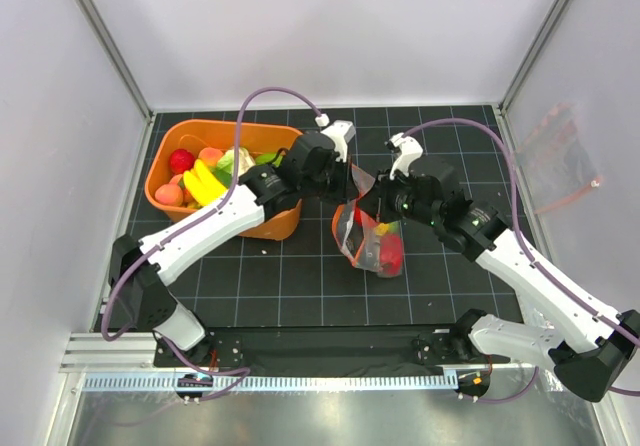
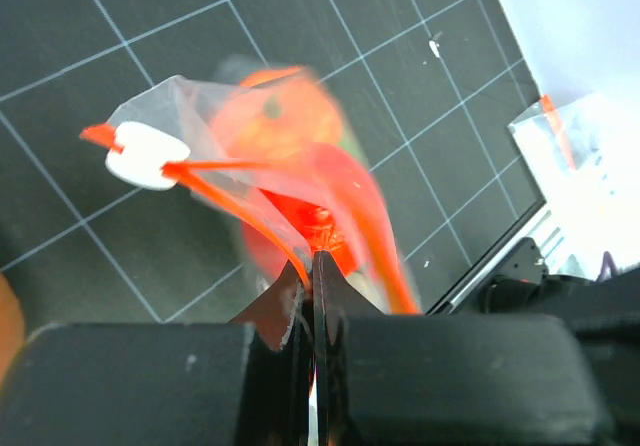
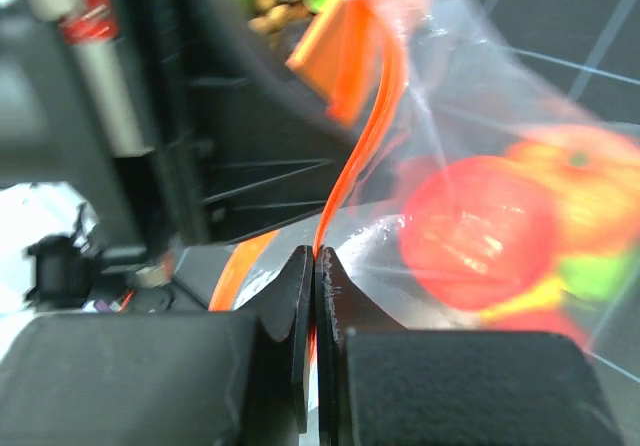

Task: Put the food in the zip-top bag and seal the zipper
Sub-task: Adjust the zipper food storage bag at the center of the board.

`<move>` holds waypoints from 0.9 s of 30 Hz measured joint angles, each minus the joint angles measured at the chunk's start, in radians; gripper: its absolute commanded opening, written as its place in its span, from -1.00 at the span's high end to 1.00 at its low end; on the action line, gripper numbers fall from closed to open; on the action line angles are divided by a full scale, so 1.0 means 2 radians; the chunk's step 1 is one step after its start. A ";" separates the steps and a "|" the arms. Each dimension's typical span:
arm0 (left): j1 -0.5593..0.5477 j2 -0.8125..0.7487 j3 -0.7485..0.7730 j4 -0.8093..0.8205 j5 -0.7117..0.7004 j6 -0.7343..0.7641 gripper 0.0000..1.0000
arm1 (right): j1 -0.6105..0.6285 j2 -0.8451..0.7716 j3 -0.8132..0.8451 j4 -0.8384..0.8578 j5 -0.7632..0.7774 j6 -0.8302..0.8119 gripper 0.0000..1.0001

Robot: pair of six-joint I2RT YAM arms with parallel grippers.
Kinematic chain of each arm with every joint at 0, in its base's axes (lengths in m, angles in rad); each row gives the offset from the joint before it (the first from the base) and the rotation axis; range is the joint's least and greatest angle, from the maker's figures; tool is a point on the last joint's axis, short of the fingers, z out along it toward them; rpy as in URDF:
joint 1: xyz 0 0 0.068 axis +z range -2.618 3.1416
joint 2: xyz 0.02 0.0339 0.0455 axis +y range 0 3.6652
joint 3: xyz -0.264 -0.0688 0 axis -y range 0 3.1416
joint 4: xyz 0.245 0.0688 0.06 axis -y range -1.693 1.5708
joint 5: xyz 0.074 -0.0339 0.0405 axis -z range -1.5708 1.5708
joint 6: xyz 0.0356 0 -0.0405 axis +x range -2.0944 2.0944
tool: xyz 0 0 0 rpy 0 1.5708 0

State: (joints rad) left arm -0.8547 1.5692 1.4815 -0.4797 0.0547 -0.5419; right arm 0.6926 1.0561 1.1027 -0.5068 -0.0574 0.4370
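Left gripper (image 2: 309,266) and right gripper (image 3: 314,262) both pinch one zipper (image 3: 345,171).

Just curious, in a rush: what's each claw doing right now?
Left gripper: closed, pinching the zipper.
Right gripper: closed, pinching the zipper too.

The black gridded table (image 1: 290,286) carried an orange tub (image 1: 268,228) at its left rear, heaped with toy fruit (image 1: 205,181). Just right of it, mid-table, the zip-top bag (image 1: 378,254) sagged, held up off the surface.
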 measured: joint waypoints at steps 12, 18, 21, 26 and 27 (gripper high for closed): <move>0.011 0.005 0.005 0.015 0.030 -0.023 0.99 | 0.000 -0.002 -0.021 0.024 -0.059 0.005 0.20; 0.024 0.024 0.010 0.030 0.099 -0.011 0.81 | 0.000 -0.008 -0.042 0.033 -0.051 0.008 -0.07; 0.035 0.043 0.022 0.030 0.133 -0.005 0.76 | 0.000 -0.027 -0.065 0.044 -0.034 0.009 -0.15; 0.046 0.051 0.024 0.028 0.149 0.000 0.68 | 0.000 -0.033 -0.072 0.046 -0.013 0.013 -0.31; 0.047 0.051 0.024 0.028 0.150 0.000 0.67 | 0.000 -0.029 -0.071 0.045 -0.013 0.016 -0.36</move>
State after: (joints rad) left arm -0.7605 1.6718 1.5295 -0.4236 0.3538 -0.5423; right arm 0.6926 0.9977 0.9604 -0.4160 -0.0834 0.4694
